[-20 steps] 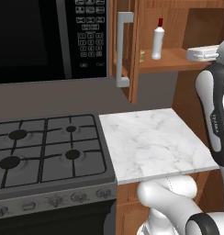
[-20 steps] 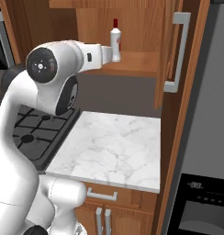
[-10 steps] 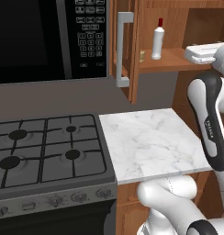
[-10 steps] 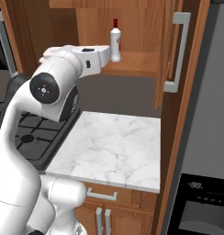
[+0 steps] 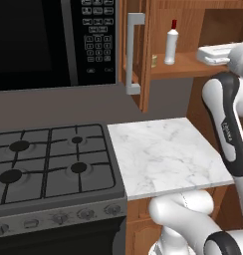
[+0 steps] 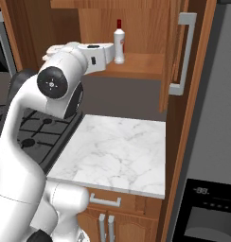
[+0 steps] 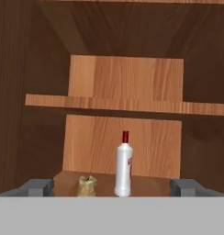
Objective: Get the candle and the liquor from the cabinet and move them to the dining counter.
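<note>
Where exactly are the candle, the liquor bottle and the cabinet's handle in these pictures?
candle (image 7: 86, 185): hand view, middle of its short tan body.
liquor bottle (image 7: 124, 170): hand view, white body below the red cap.
cabinet handle (image 6: 182, 54): right base view, middle of the grey bar on the open door.

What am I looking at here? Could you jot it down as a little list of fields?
place: kitchen with a stove and a small marble counter
cabinet: open, wooden shelf inside
bottle: upright on the lower shelf, red cap
candle: on the same shelf, beside the bottle, apart from it
gripper: jaws open, facing the shelf, holding nothing
</note>
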Controlling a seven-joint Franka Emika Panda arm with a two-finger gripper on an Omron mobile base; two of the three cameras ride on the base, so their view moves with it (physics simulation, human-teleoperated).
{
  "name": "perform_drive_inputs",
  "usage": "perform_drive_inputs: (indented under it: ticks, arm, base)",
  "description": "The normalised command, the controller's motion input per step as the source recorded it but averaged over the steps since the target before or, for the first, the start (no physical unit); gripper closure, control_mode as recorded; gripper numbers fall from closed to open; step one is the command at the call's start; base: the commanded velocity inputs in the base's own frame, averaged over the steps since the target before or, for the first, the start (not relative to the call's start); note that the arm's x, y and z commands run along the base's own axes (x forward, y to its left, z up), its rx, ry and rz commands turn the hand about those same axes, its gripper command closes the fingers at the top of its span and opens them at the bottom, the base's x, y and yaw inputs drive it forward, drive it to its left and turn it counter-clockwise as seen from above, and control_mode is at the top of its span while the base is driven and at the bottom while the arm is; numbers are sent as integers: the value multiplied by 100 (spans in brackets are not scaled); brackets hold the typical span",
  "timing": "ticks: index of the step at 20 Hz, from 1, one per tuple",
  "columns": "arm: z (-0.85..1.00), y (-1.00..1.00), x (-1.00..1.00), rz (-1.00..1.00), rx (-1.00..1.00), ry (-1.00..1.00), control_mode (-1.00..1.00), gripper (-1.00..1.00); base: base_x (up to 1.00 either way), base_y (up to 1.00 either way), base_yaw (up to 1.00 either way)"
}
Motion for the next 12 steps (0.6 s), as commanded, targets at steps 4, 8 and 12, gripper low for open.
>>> perform_drive_inputs:
  ticks: [4,8,12]
  arm:
    - [2,0,16,0,0,16,-100,-100]
    - [0,0,14,0,0,7,-100,-100]
    - [0,0,10,0,0,0,-100,-100]
  base:
    - [0,0,0]
    - [0,0,0]
    - [0,0,0]
